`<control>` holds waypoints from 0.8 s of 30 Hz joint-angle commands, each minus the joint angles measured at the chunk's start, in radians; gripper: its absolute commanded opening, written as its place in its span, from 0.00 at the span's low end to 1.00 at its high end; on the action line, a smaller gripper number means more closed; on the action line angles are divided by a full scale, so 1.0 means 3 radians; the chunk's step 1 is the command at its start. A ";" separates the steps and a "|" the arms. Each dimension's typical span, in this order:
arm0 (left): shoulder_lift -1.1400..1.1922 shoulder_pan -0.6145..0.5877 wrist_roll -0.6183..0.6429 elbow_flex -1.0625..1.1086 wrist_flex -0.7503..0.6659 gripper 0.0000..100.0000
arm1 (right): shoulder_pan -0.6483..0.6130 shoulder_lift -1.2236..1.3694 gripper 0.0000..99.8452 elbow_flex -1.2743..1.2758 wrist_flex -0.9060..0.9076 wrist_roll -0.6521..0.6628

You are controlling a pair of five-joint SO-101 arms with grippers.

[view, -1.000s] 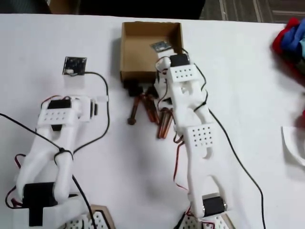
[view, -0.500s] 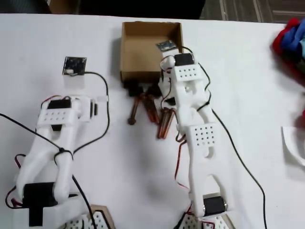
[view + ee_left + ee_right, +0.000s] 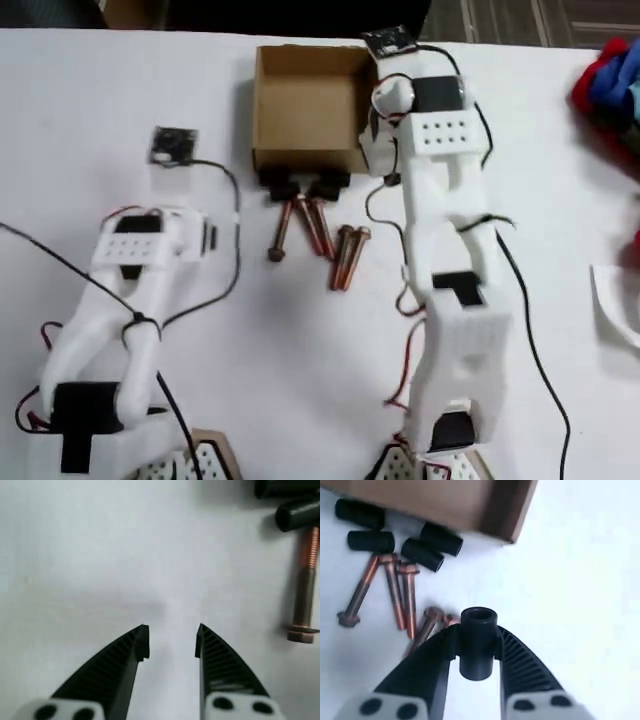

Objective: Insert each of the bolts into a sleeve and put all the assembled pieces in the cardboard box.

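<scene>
My right gripper (image 3: 478, 636) clamps one sleeve (image 3: 478, 652); left gripper (image 3: 171, 641) gapes empty. I should hold the bore steady, then fetch a bolt (image 3: 303, 590) from the middle of the table.

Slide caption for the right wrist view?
Right gripper clamps a black sleeve; bolts, four loose sleeves and cardboard box beyond.

The high camera looks steeply down over the white table (image 3: 300, 400), arm bases (image 3: 445, 440) nearest, cardboard box (image 3: 310, 100) farthest. The left wrist camera sits behind the left gripper (image 3: 171, 641), close above the table, facing past its tips toward a copper bolt (image 3: 303, 590) and two black sleeves (image 3: 295, 512). The right wrist camera rides higher behind the right gripper (image 3: 477, 647) and its clamped sleeve (image 3: 478, 630), facing the box corner. All three share that bolt-and-sleeve cluster.
</scene>
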 commanded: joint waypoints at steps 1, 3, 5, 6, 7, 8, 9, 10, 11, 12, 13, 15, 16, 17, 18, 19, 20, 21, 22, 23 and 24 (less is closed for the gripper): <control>0.0000 0.0297 0.0026 0.0003 -0.0056 0.17 | 0.0064 -0.0841 0.02 0.0726 -0.0074 -0.0015; 0.0000 0.0440 0.0026 0.0023 -0.0056 0.17 | 0.0090 -0.1256 0.02 0.1304 -0.0304 -0.0015; 0.0000 0.0573 0.0077 0.0105 -0.0148 0.17 | 0.0125 -0.1777 0.02 0.2041 -0.0673 0.0005; 0.0000 0.0619 0.0179 0.0156 -0.0235 0.17 | 0.0130 -0.2059 0.02 0.2429 -0.0892 0.0010; 0.0000 0.0650 0.0332 0.0202 -0.0338 0.17 | 0.0151 -0.2345 0.02 0.2823 -0.1112 0.0015; 0.0000 0.0665 0.0522 0.0228 -0.0445 0.18 | 0.0171 -0.2621 0.02 0.3217 -0.1322 0.0026; 0.0000 0.0670 0.0721 0.0238 -0.0547 0.18 | 0.0192 -0.2862 0.02 0.3575 -0.1501 0.0092; 0.0000 0.0675 0.0921 0.0248 -0.0644 0.18 | 0.0217 -0.3087 0.02 0.3902 -0.1655 0.0194; -0.0005 0.0680 0.1079 0.0248 -0.0716 0.18 | 0.0258 -0.3266 0.02 0.4194 -0.1788 0.0292; -0.0005 0.0690 0.1192 0.0243 -0.0772 0.18 | 0.0325 -0.3419 0.02 0.4434 -0.1900 0.0368; -0.0005 0.0690 0.1212 0.0243 -0.0818 0.18 | 0.0391 -0.3532 0.02 0.4634 -0.1992 0.0435; -0.0005 0.0726 0.1141 0.0238 -0.0895 0.18 | 0.0529 -0.3634 0.02 0.4951 -0.2181 0.0522; -0.0005 0.0757 0.1089 0.0238 -0.0905 0.18 | 0.0586 -0.3634 0.02 0.5079 -0.2273 0.0552; -0.0005 0.0798 0.1023 0.0238 -0.0905 0.18 | 0.0621 -0.3634 0.02 0.5196 -0.2376 0.0578; -0.0005 0.0864 0.0956 0.0238 -0.0915 0.18 | 0.0642 -0.3634 0.02 0.5319 -0.2498 0.0588; 0.0000 0.0931 0.0880 0.0238 -0.0926 0.18 | 0.0652 -0.3634 0.02 0.5437 -0.2621 0.0588; 0.0000 0.0997 0.0818 0.0192 -0.0921 0.18 | 0.0657 -0.3634 0.02 0.5544 -0.2739 0.0573; 0.0010 0.1059 0.0783 0.0105 -0.0895 0.18 | 0.0657 -0.3634 0.02 0.5646 -0.2851 0.0573; 0.0046 0.1110 0.0777 0.0003 -0.0849 0.18 | 0.0652 -0.3634 0.02 0.5749 -0.2959 0.0573; 0.0128 0.1146 0.0777 -0.0171 -0.0742 0.18 | 0.0647 -0.3634 0.02 0.5836 -0.3066 0.0563; 0.0251 0.1156 0.0777 -0.0381 -0.0588 0.18 | 0.0647 -0.3634 0.02 0.5912 -0.3174 0.0517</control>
